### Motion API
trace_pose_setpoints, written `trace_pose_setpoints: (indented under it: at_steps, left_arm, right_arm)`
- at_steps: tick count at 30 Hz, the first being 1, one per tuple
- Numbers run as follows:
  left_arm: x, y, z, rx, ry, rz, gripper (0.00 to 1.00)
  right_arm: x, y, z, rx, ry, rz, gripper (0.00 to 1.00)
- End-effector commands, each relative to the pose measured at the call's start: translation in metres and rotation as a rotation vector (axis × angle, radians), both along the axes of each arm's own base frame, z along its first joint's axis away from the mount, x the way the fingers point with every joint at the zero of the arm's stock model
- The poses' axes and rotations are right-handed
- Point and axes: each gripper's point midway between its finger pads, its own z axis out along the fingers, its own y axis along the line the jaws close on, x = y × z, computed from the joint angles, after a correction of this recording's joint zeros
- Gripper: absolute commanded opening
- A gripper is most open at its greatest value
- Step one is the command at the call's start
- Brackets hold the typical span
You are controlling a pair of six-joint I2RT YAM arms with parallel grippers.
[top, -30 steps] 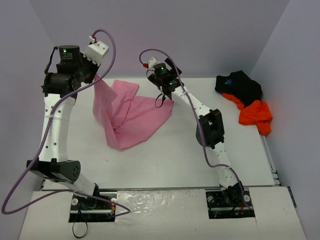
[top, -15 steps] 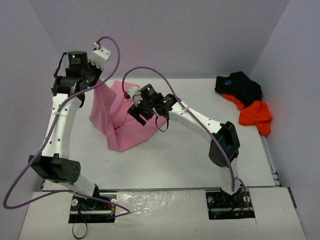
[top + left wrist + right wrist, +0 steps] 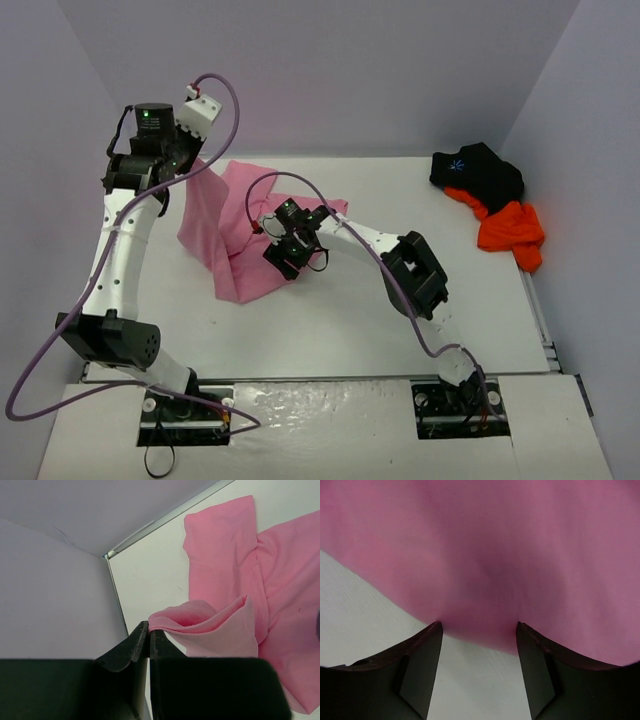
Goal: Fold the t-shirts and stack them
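Note:
My left gripper (image 3: 196, 160) is shut on a hem of the pink t-shirt (image 3: 240, 255) and holds that corner raised at the back left, so the cloth hangs down to the table. In the left wrist view the left gripper (image 3: 149, 626) pinches the hem, and the pink t-shirt (image 3: 225, 575) spreads out below. My right gripper (image 3: 285, 258) is low over the shirt's near right edge. The right gripper (image 3: 479, 626) is open, its tips touching the edge of the pink t-shirt (image 3: 495, 545). The black t-shirt (image 3: 480, 170) and the orange t-shirt (image 3: 512, 230) lie bunched at the back right.
The white table (image 3: 340, 320) has grey walls on the left, back and right. The right arm's forearm stretches across the table's middle. A purple cable loops over the right wrist.
The right arm swung from the shirt's back right corner toward the near left, down to the shirt's near edge, its jaws narrowing. The left gripper sank slightly, holding the hem.

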Motion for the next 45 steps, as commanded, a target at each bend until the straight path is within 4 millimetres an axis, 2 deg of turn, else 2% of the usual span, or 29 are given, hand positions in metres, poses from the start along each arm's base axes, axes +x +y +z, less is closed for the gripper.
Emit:
trace_pose_setpoints:
  at_steps: [1,4,7,10,13,16,20,23,25,27,28,30,32,33,35,36,37,39,41,42,45]
  left_arm:
    - [-0.01,0.003,0.053,-0.009,-0.168,0.009,0.0]
    - [-0.015,0.008,0.055,0.009,-0.173,0.027,0.0]
    - [-0.018,0.007,0.054,0.011,-0.167,0.021,0.0]
    - [-0.019,0.004,0.054,0.009,-0.165,0.013,0.0]
    - [-0.019,0.001,0.055,0.005,-0.165,0.004,0.0]
    - [-0.016,-0.001,0.051,0.006,-0.155,0.001,0.0]
    - [-0.014,-0.003,0.05,0.004,-0.153,0.0,0.0]
    - [-0.016,-0.006,0.051,-0.001,-0.149,-0.008,0.0]
    - [-0.016,-0.011,0.051,-0.011,-0.149,-0.018,0.0]
    - [-0.015,-0.015,0.05,-0.017,-0.148,-0.024,0.0]
    - [-0.015,-0.019,0.049,-0.016,-0.145,-0.03,0.0]
    - [-0.01,-0.024,0.046,-0.015,-0.14,-0.037,0.0]
    - [-0.007,-0.03,0.043,-0.009,-0.133,-0.045,0.0]
    - [-0.005,-0.034,0.041,-0.007,-0.128,-0.051,0.0]
    - [-0.001,-0.045,0.039,-0.001,-0.122,-0.067,0.0]
    - [0.0,-0.045,0.038,0.002,-0.119,-0.069,0.0]
    - [0.0,-0.049,0.038,0.006,-0.118,-0.074,0.0]
    - [0.003,-0.054,0.037,0.012,-0.116,-0.082,0.0]
    - [0.004,-0.057,0.036,0.016,-0.114,-0.082,0.0]
    - [0.005,-0.057,0.035,0.018,-0.113,-0.084,0.0]
    - [0.005,-0.06,0.034,0.025,-0.111,-0.09,0.0]
  right_arm:
    - [-0.004,0.028,-0.002,0.009,-0.013,0.045,0.57]
    - [-0.006,0.035,-0.016,-0.055,-0.03,0.055,0.52]
    - [-0.007,0.017,-0.046,-0.187,-0.029,0.054,0.49]
    - [0.02,-0.032,-0.068,-0.366,-0.095,-0.031,0.5]
    - [0.058,-0.09,-0.072,-0.443,-0.102,-0.173,0.49]
    - [0.102,-0.152,-0.065,-0.483,-0.117,-0.318,0.47]
    - [0.137,-0.216,-0.049,-0.559,-0.166,-0.43,0.47]
    - [0.158,-0.254,-0.03,-0.62,-0.224,-0.485,0.48]
    - [0.174,-0.271,-0.011,-0.63,-0.269,-0.516,0.5]
    - [0.183,-0.268,0.002,-0.579,-0.292,-0.527,0.56]
    - [0.19,-0.264,0.015,-0.552,-0.321,-0.543,0.59]
    - [0.196,-0.252,0.034,-0.521,-0.368,-0.54,0.68]
    - [0.2,-0.233,0.056,-0.487,-0.428,-0.529,0.71]
    - [0.203,-0.225,0.07,-0.46,-0.459,-0.535,0.71]
    - [0.206,-0.209,0.12,-0.364,-0.543,-0.564,0.72]
    - [0.203,-0.199,0.135,-0.331,-0.564,-0.56,0.72]
    - [0.195,-0.181,0.152,-0.292,-0.588,-0.537,0.72]
    - [0.168,-0.151,0.2,-0.187,-0.65,-0.514,0.72]
    - [0.15,-0.136,0.211,-0.155,-0.666,-0.497,0.7]
    - [0.13,-0.119,0.232,-0.111,-0.697,-0.474,0.7]
    - [0.103,-0.108,0.251,-0.054,-0.709,-0.462,0.69]
